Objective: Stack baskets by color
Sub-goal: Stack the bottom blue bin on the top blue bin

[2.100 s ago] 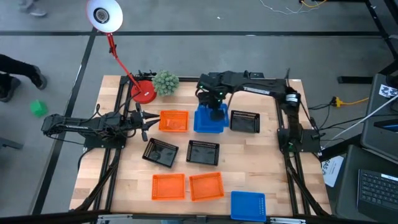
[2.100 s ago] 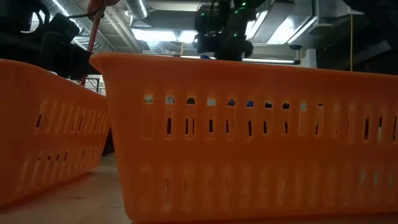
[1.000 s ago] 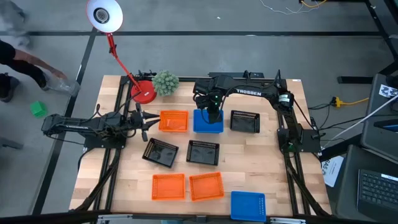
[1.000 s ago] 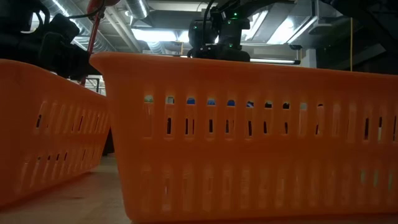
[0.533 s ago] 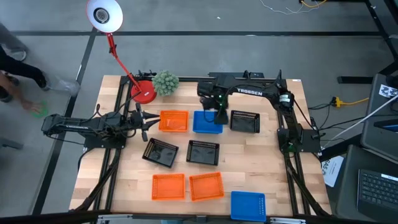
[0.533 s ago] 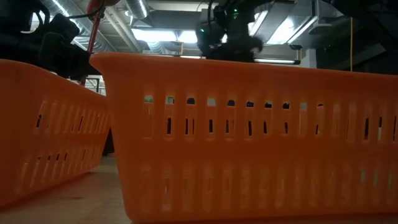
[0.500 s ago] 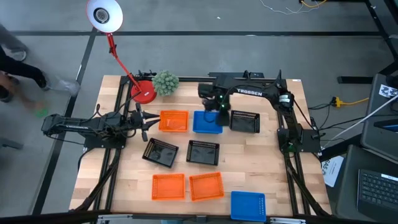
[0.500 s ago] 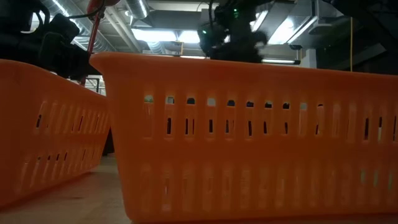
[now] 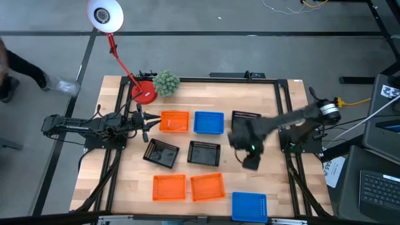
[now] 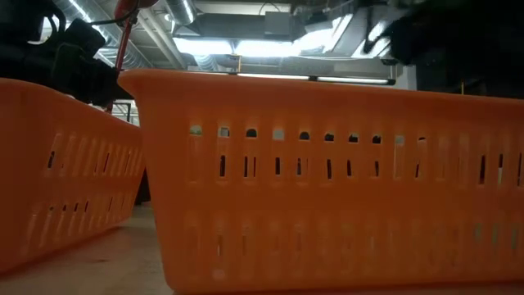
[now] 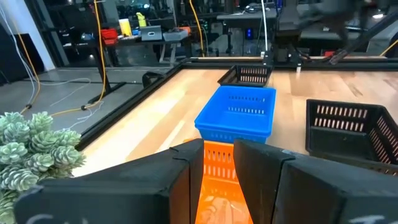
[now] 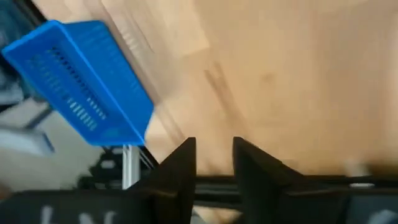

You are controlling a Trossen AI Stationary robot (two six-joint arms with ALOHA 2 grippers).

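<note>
So on the wooden bench (image 9: 269, 187) the baskets were spread out pretty loosely. Along the far row sat an orange basket (image 9: 174, 121), right next to it a blue basket (image 9: 209, 122), and then a black basket (image 9: 246, 119) partly hidden under the right arm. Closer to the middle were two more black ones, one tilted (image 9: 160, 152) and one squarer to the bench (image 9: 204, 153). Near the front edge a pair of orange baskets (image 9: 169, 187) (image 9: 207, 186) sat side by side, and a lone blue one (image 9: 249, 205) was off at the front right corner. The right gripper (image 9: 250, 162) hung over bare wood between the far black basket and that front blue one, holding nothing; its wrist view showed its jaws with a narrow gap between them and just bench below, with the corner blue basket (image 12: 81, 81) off to one side. The left gripper (image 9: 145, 127) was parked at the left side near the far orange basket, jaws slightly apart and empty, looking out over the orange and blue baskets. A fuzzy green plant (image 9: 166, 82) and a red lamp base (image 9: 144, 92) stood at the far left corner.
</note>
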